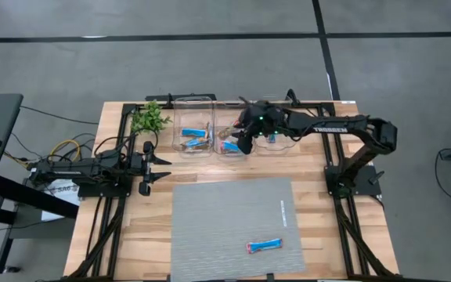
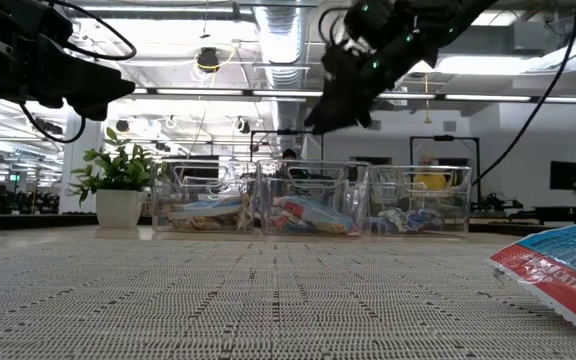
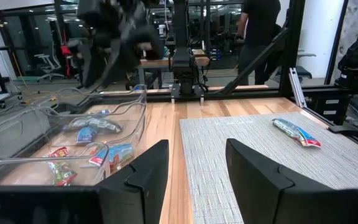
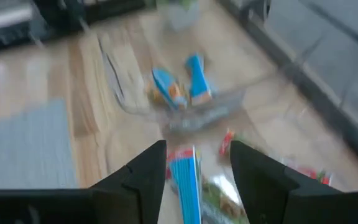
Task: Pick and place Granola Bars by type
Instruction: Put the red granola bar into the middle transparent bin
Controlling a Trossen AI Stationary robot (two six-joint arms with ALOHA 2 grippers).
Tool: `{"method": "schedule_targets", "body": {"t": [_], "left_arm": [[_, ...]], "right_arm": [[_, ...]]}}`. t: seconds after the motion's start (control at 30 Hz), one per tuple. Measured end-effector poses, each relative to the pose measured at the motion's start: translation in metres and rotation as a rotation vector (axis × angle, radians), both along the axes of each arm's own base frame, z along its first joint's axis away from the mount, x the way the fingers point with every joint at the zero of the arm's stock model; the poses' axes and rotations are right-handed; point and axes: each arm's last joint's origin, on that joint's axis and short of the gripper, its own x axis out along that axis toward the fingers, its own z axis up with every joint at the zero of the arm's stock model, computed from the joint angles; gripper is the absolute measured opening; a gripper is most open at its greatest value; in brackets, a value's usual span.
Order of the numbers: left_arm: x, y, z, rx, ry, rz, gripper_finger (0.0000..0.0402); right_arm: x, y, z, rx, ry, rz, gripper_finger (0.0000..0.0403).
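Woven mat [image 1: 225, 227] – glossy foil bar [image 1: 264, 246]

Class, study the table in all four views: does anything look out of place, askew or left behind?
One blue granola bar lies alone and askew on the grey mat, far from the clear bins where the other bars sit. The right claw hangs over the middle bin; the left claw waits open beside the mat.

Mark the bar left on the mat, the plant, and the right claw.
Bar on the mat [image 1: 264, 246], high view, wrapper middle.
Plant [image 1: 149, 119], high view, leaves.
Right claw [image 1: 243, 143], high view, between fingertips, over the middle bin.
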Motion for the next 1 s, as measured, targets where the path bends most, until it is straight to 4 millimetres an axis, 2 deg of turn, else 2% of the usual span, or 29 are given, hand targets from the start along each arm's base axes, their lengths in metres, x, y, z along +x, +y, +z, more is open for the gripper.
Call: {"method": "schedule_targets", "body": {"t": [0.23,0.4,0.7,0.9,1.0], "left_arm": [[0.0,0.0,0.0,0.0,0.0,0.0,0.0155],[0.0,0.0,0.0,0.0,0.0,0.0,0.0155],[0.0,0.0,0.0,0.0,0.0,0.0,0.0155],[0.0,0.0,0.0,0.0,0.0,0.0,0.0155],[0.0,0.0,0.0,0.0,0.001,0.0,0.0155]], "right_arm": [[-0.015,0.006,0.038,-0.045,-0.135,0.003,0.0166],[-0.035,0.017,0.052,-0.088,-0.27,0.012,0.0164],[-0.067,0.043,0.049,-0.111,-0.374,0.065,0.0166],[-0.07,0.06,0.05,-0.027,-0.381,0.095,0.0164],[-0.068,0.073,0.047,0.002,-0.354,0.167,0.0166]]}}
